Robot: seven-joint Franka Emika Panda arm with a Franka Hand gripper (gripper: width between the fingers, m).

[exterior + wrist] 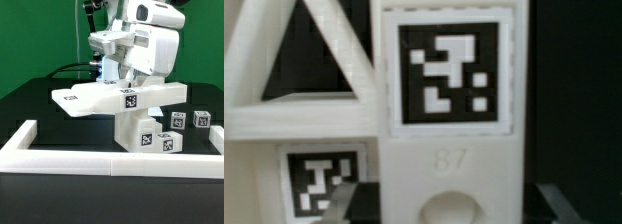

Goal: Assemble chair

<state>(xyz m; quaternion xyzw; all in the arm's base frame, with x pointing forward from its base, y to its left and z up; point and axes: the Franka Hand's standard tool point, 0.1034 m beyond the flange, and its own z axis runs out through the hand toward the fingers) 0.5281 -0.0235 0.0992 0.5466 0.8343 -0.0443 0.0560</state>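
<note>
Exterior view
- Chair location: the chair (125,105) stands partly built mid-table, just behind the border wall (100,158).
- Build state: a flat slab (90,98) sits on a tagged lower block (145,135).
- Loose parts: two small tagged pieces (190,120) lie at the exterior view's right, apart from the structure.
- Arm: the robot arm (150,40) hangs directly over the slab.
- Step in hand (judged): working at the slab, either seating it or gripping a part on it.
- Hidden: the gripper's fingertips are lost behind the arm body and slab. Contact cannot be seen from here.

Wrist view
- Subject: a white post (446,150) with a large tag (448,75) fills the picture. A bracket piece (295,115) adjoins it.
- Detail: a round hole (448,207) shows low on the post.
- Gripper state: most likely closed on the post. The grey shapes at the picture's edge are the fingers.
- Next move (judged): needs square alignment before any pressing or release.
- Cut off: the outlines of the post and bracket run out of frame.
</note>
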